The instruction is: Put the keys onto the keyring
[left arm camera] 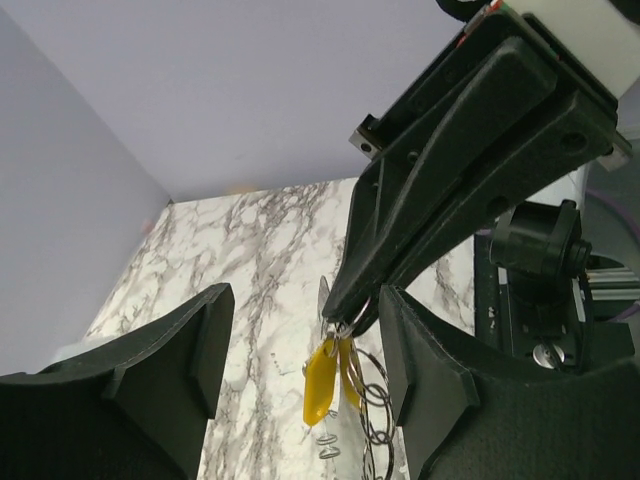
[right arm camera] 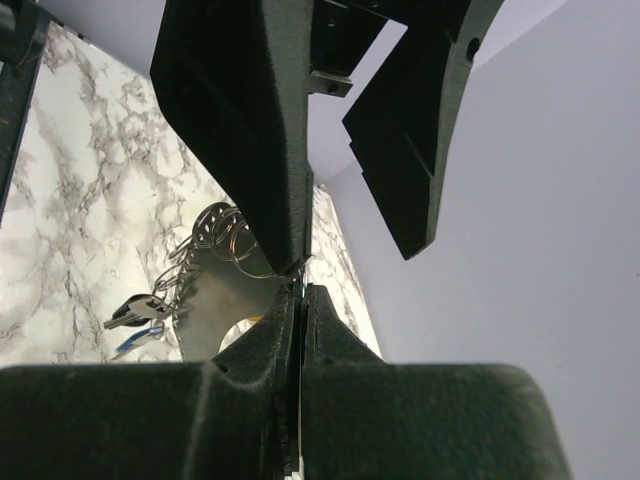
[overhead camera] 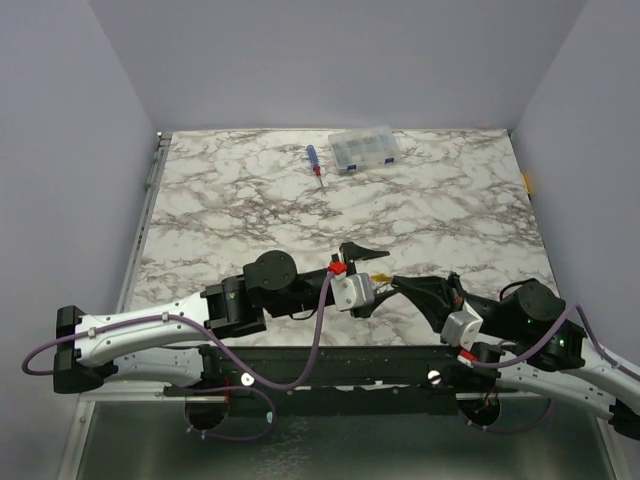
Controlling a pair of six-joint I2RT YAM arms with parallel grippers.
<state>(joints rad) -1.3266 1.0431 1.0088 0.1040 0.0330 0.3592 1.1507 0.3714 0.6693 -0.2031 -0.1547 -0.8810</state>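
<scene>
The keys (overhead camera: 380,281) are being shown from the top camera only as a small yellow speck, hanging above the near part of the marble table (overhead camera: 250,200) where the two claws are meeting. The left claw (overhead camera: 366,274) is being held with its fingers apart, one on the far side and one on the near side of the tip of the right claw (overhead camera: 394,282), which is being held between them from the right. A screwdriver (overhead camera: 314,165) with a blue and red handle and a clear compartment box (overhead camera: 365,150) are lying near the far edge, well apart from the arms. From the left wrist, the left claw (left arm camera: 307,330) is being seen open and gripping nothing, its two black fingers (left arm camera: 170,370) standing on either side of the right claw (left arm camera: 345,318). The right claw's jaws are being pressed together on a thin wire loop of the keyring (left arm camera: 378,405), whose coils are hanging just below the tip; a yellow-headed key (left arm camera: 320,385) is dangling beside them, clear of the table (left arm camera: 250,260). From the right wrist, the right claw (right arm camera: 300,295) is being seen closed, with the wire pinched at its very tip. The keyring (right arm camera: 222,235) is being shown as a bunch of wire loops left of the tip, and a dark-headed key (right arm camera: 133,311) and a blue-headed key (right arm camera: 132,343) are hanging at its lower left, against the table (right arm camera: 80,200). The left claw's fingers (right arm camera: 240,120) are being seen above.
</scene>
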